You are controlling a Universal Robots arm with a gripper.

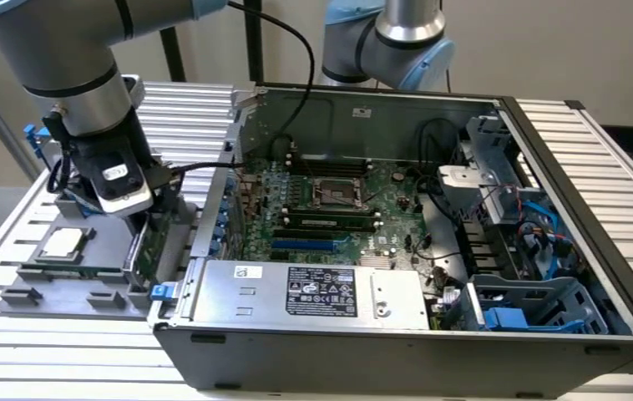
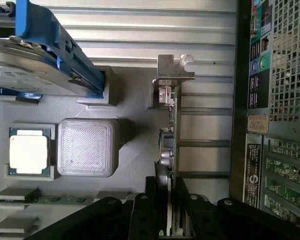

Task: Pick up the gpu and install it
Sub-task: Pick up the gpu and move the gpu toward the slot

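The gpu [image 1: 152, 244] stands on edge in the grey parts tray [image 1: 27, 288], just outside the open computer case [image 1: 406, 338]. In the wrist view the gpu [image 2: 170, 135] appears edge-on, with its silver bracket at the far end. My gripper [image 1: 144, 219] reaches down over the card's top edge. In the wrist view the gripper [image 2: 169, 210] has its black fingers [image 2: 152, 200] pressed against both faces of the card. Inside the case, the motherboard [image 1: 328, 205] lies flat with a blue slot [image 1: 311, 246] near its front.
The tray [image 2: 135, 150] also carries a processor chip [image 2: 28, 154], a memory stick [image 2: 50, 199] and a hard drive with blue rails [image 2: 35, 55]. The case's perforated rear panel [image 2: 280, 75] stands close beside the card. A second arm [image 1: 395, 38] stands behind the case.
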